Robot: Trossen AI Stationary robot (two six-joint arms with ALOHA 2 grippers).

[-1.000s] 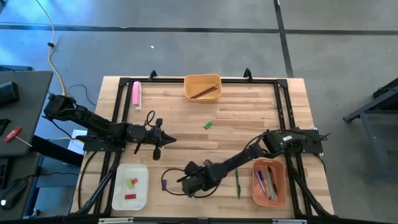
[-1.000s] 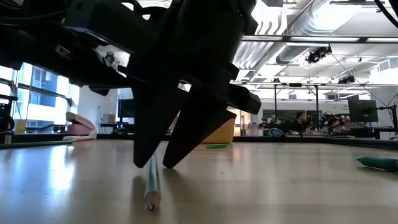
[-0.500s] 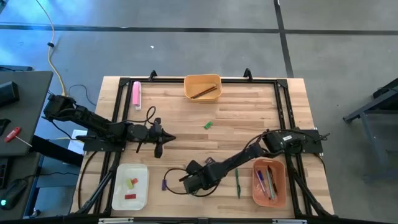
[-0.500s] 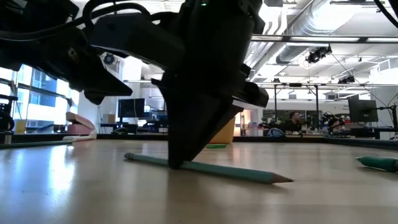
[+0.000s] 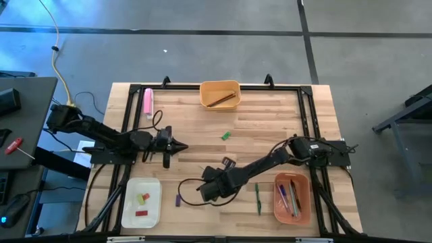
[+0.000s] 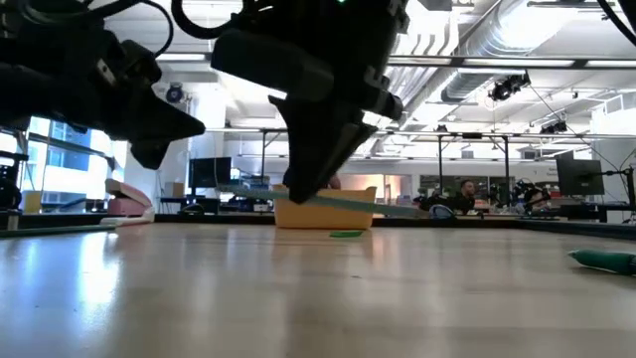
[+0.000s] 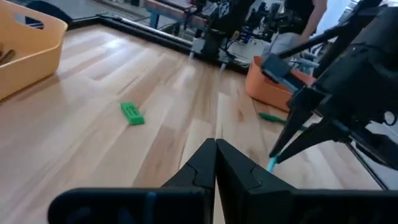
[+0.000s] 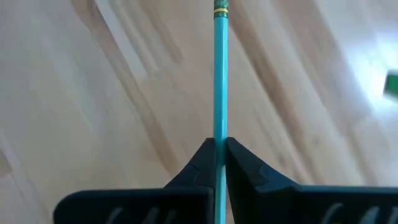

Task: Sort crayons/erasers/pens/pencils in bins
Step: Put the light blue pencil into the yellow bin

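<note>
Open-plan lab: ceiling ducts [image 6: 497, 40], monitors [image 6: 576, 177]

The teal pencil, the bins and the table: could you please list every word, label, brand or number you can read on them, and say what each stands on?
None can be read.
Teal pencil, held in the right gripper: no print visible on its barrel.
Yellow-orange bin, salmon-orange bin, white bin: no labels visible.
Pink bar: any marking is too small to tell.
Table: bare wood, no signs.
</note>
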